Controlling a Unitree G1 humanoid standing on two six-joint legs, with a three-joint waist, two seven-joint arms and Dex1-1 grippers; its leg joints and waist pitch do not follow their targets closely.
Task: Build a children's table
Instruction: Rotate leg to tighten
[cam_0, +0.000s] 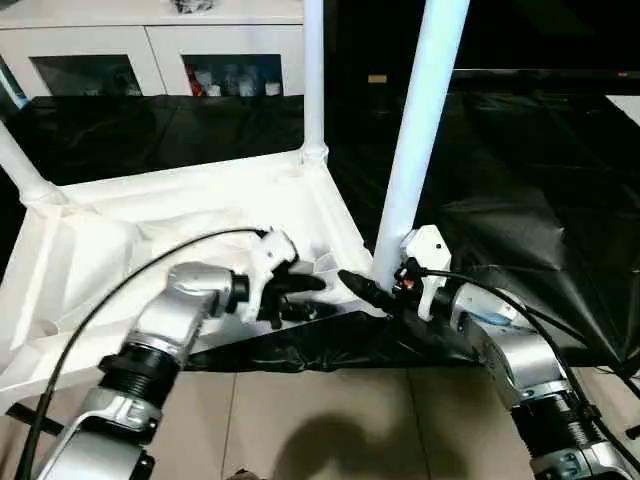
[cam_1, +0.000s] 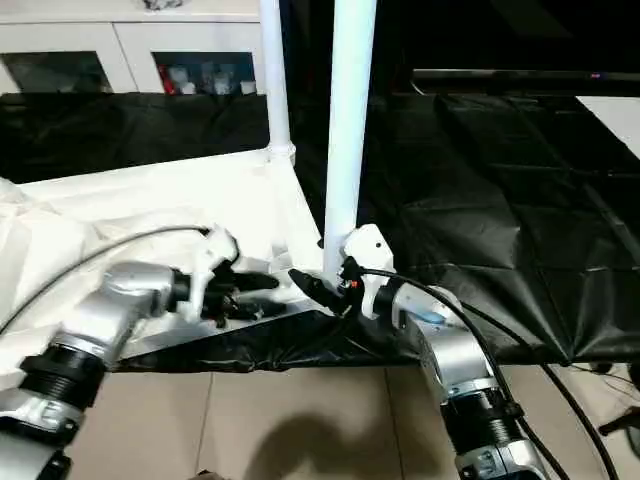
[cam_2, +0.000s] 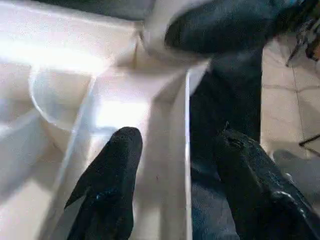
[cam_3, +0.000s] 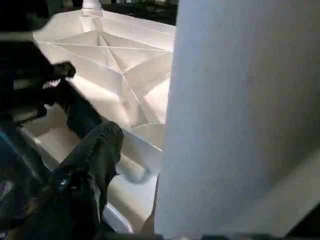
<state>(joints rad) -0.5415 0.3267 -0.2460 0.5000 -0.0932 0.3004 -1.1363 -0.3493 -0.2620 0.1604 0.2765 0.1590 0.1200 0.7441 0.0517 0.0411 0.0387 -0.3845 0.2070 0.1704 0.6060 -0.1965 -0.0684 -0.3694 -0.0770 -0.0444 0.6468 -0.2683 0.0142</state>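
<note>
Currently on leg fitting. Left gripper (cam_0: 300, 295) at the near edge of the upturned table top (cam_0: 170, 230), fingers (cam_2: 112, 170) spread astride the rim, pinching nothing. Right gripper (cam_0: 368, 290) has its fingers spread around the base of the near-right leg (cam_0: 415, 130), which stands upright at the corner socket. Judgement: next move needs that leg pressed straight down until seated, top held steady. Far-right leg (cam_0: 313, 80) and far-left leg (cam_0: 20, 165) already stand in their sockets. Top lies on black sheeting (cam_0: 520, 170) over a work table; white cabinet (cam_0: 150, 45) behind.
</note>
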